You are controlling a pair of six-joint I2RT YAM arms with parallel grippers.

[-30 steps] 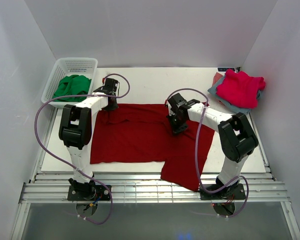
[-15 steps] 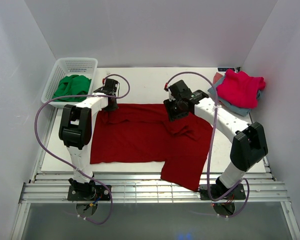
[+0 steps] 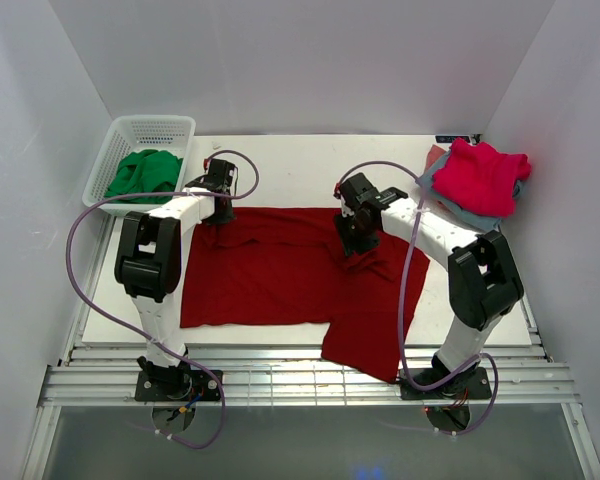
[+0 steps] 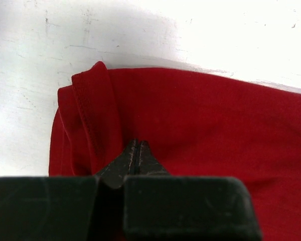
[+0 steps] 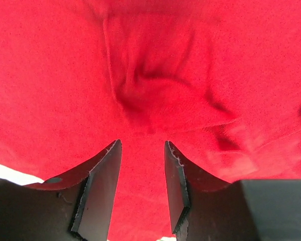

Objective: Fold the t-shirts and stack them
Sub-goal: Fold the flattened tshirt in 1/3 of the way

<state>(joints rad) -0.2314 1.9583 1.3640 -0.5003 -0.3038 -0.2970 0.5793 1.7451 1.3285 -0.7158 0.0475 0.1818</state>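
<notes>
One camera hangs high behind me and looks down and forward over the whole bench, far enough off to take in both side walls. The one on my left wrist looks along my left pincer, close on the far left corner of the dark red shirt. The right wrist camera peers past my right pincer, so near that cloth fills it. All three views share that shirt.

A robot lab booth. Plain white walls box in a white counter. Two cabled arms are bolted to metal rails.
</notes>
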